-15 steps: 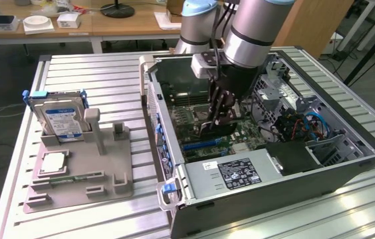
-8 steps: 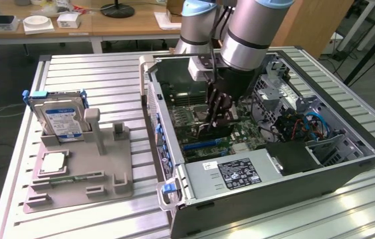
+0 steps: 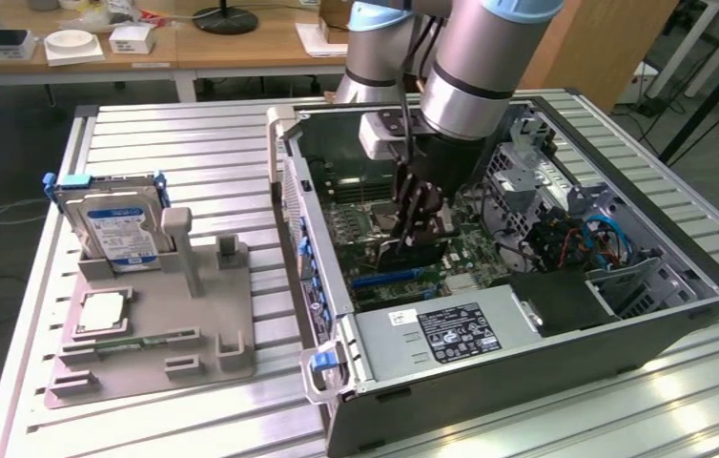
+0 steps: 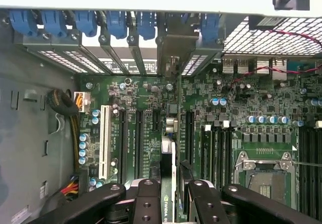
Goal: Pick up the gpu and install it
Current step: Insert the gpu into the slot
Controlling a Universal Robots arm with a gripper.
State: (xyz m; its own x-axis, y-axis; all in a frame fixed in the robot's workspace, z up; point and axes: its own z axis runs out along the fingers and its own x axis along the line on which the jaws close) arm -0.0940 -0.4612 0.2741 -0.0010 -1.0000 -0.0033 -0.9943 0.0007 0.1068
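From the exterior view I can't see the gripper (image 3: 413,221) fingertips, they're down inside the computer case (image 3: 665,315) with the arm's wrist blocking the motherboard (image 3: 474,253) behind it. Wrist view: gpu (image 4: 171,183) is edge-on, only a thin sliver visible, lower end cut off between the fingers (image 4: 147,204). Can't tell if its connector touches a slot. Hard drive (image 3: 115,229) label text too small to read

Arm reaches straight down, pincer (image 4: 171,194) closed on a thin card
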